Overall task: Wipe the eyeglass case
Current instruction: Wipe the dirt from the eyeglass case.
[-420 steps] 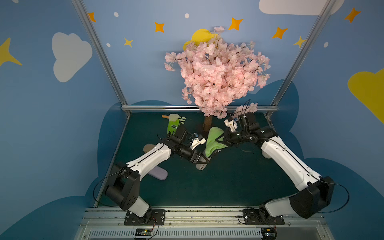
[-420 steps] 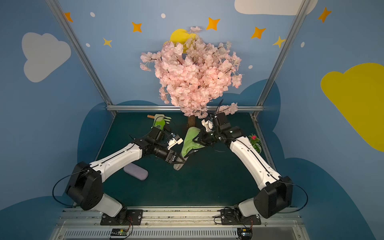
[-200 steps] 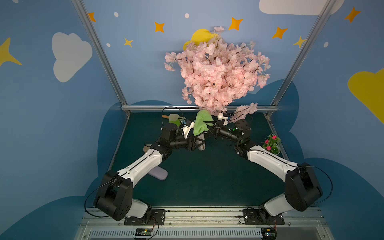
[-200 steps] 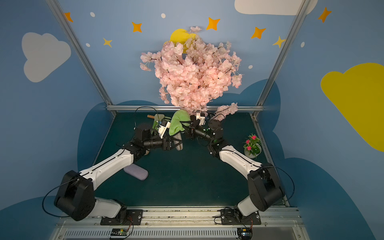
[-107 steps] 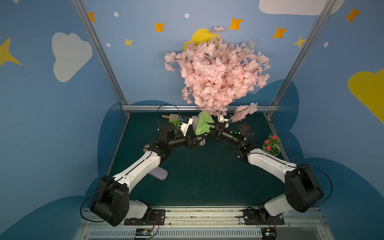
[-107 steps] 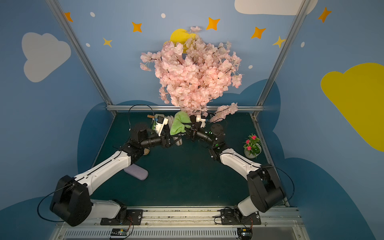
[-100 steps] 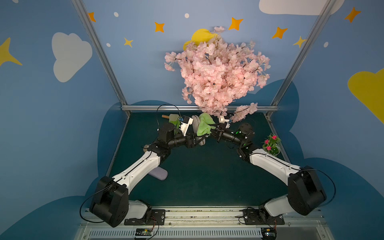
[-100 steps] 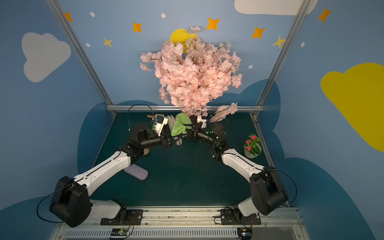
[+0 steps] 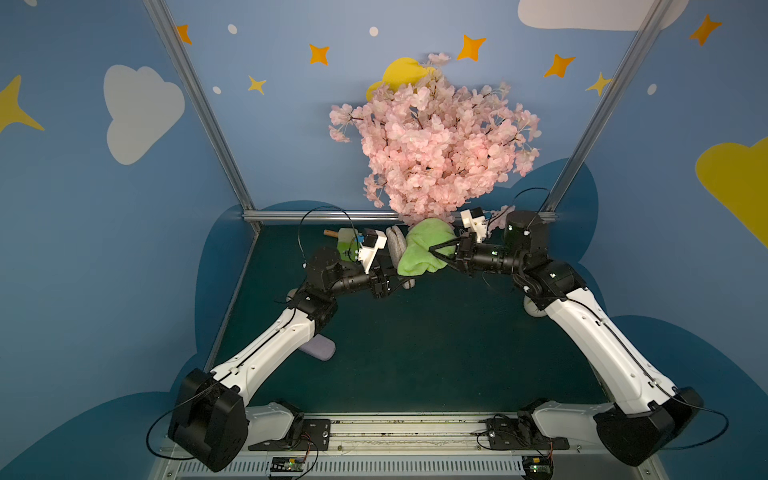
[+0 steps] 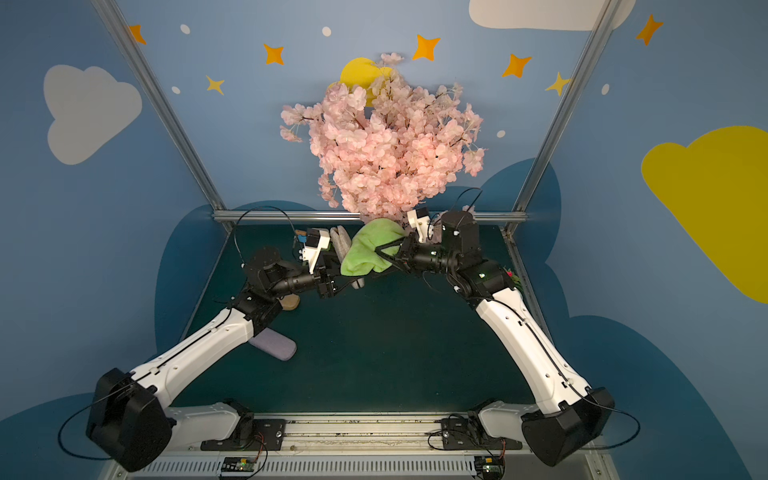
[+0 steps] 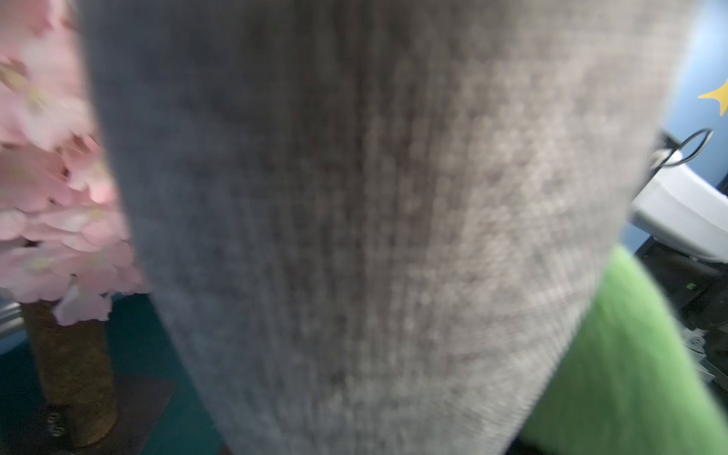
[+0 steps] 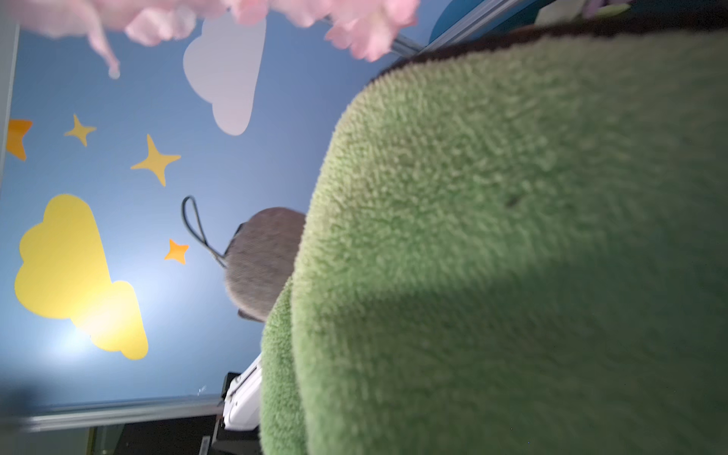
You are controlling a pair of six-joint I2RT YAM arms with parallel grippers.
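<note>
The left gripper (image 9: 392, 280) clasps the grey eyeglass case (image 9: 395, 245) by its lower end, holding it nearly upright beneath the pink tree (image 9: 432, 145); the right gripper (image 9: 433, 249) pinches a green cloth (image 9: 417, 253), which lies against the case's side.

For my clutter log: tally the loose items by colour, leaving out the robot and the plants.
Grey: 1, eyeglass case
Green: 2, cloth, handled item at the back
Purple: 1, oblong case
Tan: 1, rounded piece
Total: 5
</note>
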